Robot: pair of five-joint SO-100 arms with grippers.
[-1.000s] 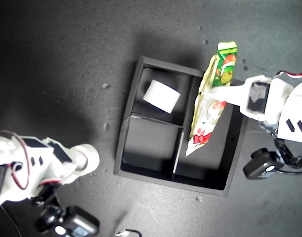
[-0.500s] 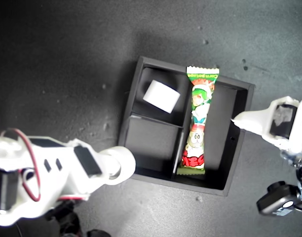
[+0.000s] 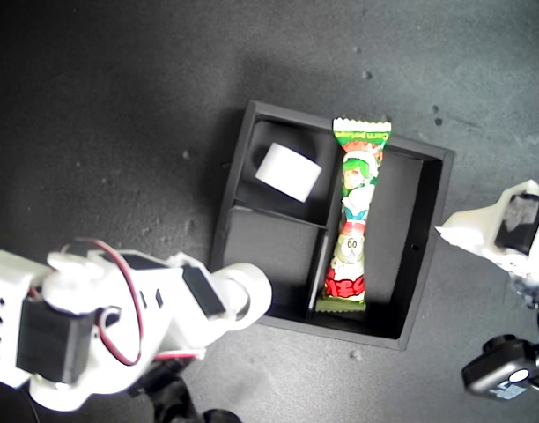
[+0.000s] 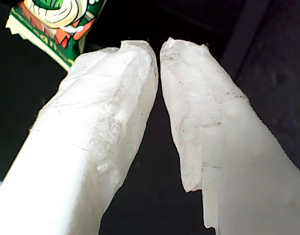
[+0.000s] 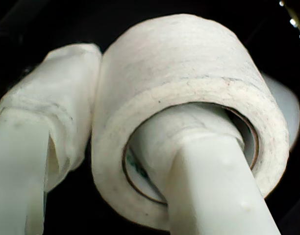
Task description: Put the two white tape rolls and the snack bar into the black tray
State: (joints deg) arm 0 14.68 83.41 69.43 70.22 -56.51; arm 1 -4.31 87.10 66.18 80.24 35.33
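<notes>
The black tray (image 3: 402, 247) sits mid-table in the exterior view. The snack bar (image 3: 351, 225) lies flat in its long compartment, one crimped end over the far rim; its end also shows in the first wrist view (image 4: 57, 19). One white tape roll (image 3: 288, 171) rests in the small compartment nearest the view's top left. My first gripper (image 3: 447, 229) is past the tray's right wall, fingers nearly together (image 4: 157, 49) with nothing between them. My second gripper (image 3: 243, 300) is by the tray's lower left corner, shut on the other tape roll (image 5: 189, 88), one finger through its hole.
The table is a dark, speckled mat. A black camera block (image 3: 507, 370) hangs at the exterior view's lower right. The second arm's bulky white body with red wires (image 3: 76, 335) fills the lower left. The tray's other small compartment (image 3: 269, 256) holds nothing.
The first gripper let go of the snack bar, which dropped flat into the long compartment, then pulled back to the exterior view's right. The second arm moved toward the tray with its roll.
</notes>
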